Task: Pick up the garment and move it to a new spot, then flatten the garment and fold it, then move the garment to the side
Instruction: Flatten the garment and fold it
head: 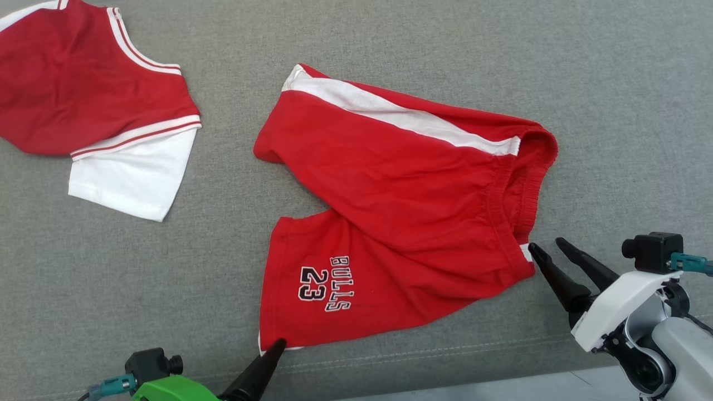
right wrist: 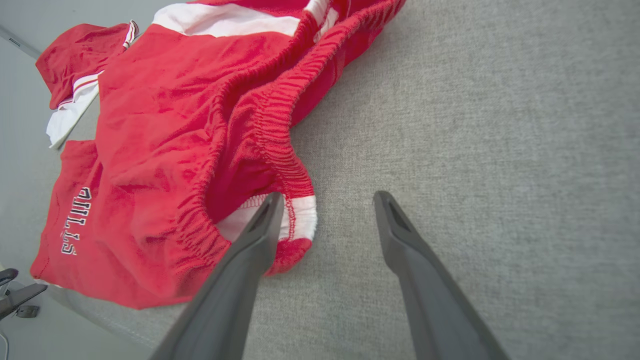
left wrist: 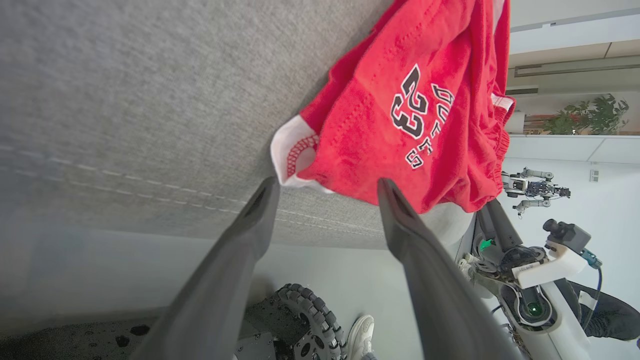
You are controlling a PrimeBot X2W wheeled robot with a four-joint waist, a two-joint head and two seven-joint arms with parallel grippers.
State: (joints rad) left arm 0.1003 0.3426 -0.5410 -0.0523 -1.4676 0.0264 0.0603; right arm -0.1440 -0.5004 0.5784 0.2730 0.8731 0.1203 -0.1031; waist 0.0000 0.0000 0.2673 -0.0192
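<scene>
The shorts lie on the grey cushion. Your grippers both stand with fingers apart: left gripper at the shorts' leg-hem corner, right gripper at their waistband corner. Close the right one now and you may nip only an edge, which could slip out on lifting.

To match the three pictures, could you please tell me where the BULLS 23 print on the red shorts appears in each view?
Head view: the BULLS 23 print lies lower centre, on the near leg of the red shorts.
Left wrist view: right of centre, in the upper half.
Right wrist view: its letters, far left, low.
Shared landmark: the elastic waistband.
</scene>
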